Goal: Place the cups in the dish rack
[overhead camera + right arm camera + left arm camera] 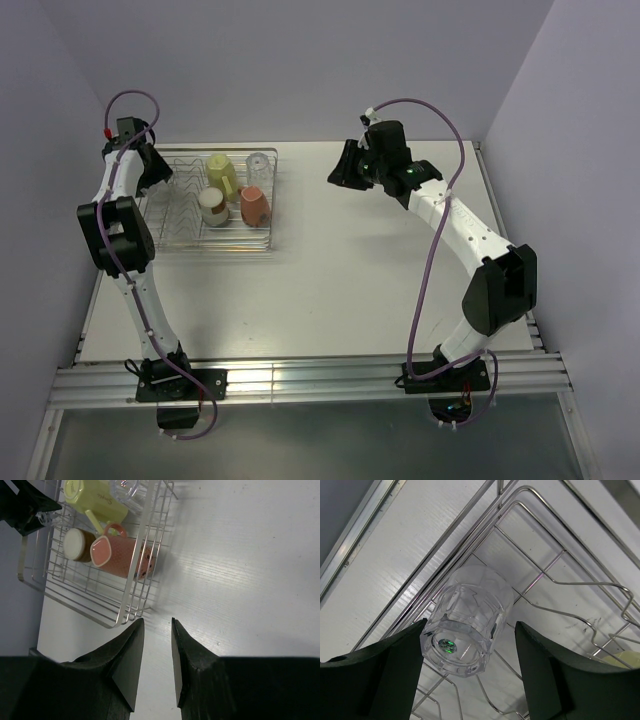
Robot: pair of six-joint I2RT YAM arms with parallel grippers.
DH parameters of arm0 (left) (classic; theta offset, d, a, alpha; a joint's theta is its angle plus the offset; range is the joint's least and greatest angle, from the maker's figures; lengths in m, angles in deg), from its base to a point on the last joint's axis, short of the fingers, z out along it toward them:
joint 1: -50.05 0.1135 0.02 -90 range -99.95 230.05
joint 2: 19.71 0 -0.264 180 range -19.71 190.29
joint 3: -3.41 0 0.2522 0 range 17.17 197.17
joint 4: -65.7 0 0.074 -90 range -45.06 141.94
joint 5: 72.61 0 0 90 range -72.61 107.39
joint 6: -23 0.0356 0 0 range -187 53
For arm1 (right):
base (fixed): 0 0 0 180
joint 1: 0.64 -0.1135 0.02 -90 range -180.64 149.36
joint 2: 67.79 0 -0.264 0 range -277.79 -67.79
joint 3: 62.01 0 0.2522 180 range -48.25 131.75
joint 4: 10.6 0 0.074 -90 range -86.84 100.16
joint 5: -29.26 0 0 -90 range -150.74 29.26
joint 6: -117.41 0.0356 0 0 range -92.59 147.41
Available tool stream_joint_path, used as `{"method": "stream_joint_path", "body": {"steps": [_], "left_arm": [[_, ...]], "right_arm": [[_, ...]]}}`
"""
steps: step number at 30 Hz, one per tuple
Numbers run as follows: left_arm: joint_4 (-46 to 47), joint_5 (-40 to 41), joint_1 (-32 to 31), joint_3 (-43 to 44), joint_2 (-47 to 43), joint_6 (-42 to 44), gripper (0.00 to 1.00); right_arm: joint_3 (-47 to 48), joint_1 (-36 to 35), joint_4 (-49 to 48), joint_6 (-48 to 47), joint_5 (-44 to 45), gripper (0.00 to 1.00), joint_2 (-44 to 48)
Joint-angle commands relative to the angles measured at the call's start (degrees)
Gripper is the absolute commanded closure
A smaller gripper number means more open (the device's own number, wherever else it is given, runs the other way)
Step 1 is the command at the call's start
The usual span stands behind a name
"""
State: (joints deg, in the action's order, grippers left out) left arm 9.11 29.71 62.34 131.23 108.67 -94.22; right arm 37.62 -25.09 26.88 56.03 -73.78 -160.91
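The wire dish rack (236, 246) sits at the back left. In it lie a pale yellow mug (222, 172), a salmon-pink mug (254, 204), a brown cup (212, 205) and a clear tumbler (258, 165). My left gripper (158, 176) is at the rack's far left corner. In the left wrist view it (470, 626) is open around a second clear tumbler (470, 615), which lies tilted on the rack wires (560, 580) close to the left finger and apart from the right one. My right gripper (337, 172) hangs over bare table right of the rack, its jaws (157, 622) narrowly apart and empty.
The right wrist view shows the rack's corner (115, 622), the yellow mug (92, 497), the salmon mug (122, 555) and the brown cup (77, 544). Walls close in behind and on both sides. A metal rail (300, 380) runs along the near edge.
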Motion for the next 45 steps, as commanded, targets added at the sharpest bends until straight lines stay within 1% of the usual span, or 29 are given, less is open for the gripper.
{"method": "stream_joint_path", "body": {"steps": [1, 19, 28, 37, 45], "left_arm": [[0.03, -0.45, -0.08, 2.66, -0.76, -0.64, 0.25], [-0.59, -1.42, -0.87, 7.14, 1.7, -0.9, 0.26], [0.81, -1.33, -0.96, 5.04, 1.53, -0.9, 0.27], [1.26, -1.42, -0.96, 5.21, 0.74, -0.81, 0.26], [1.87, -1.24, -0.96, 3.89, -2.69, -0.38, 0.24]], "right_arm": [[0.18, 0.45, -0.61, -0.94, -0.06, 0.64, 0.48], [0.0, 0.54, -0.61, -1.2, -0.06, 0.64, 0.66], [0.0, 0.45, -0.61, -1.29, -0.15, 0.65, 0.48], [0.0, 0.54, -0.61, -1.38, -0.23, 0.65, 0.57], [0.36, 0.54, -0.52, -1.55, -0.41, 0.65, 0.57]]}}
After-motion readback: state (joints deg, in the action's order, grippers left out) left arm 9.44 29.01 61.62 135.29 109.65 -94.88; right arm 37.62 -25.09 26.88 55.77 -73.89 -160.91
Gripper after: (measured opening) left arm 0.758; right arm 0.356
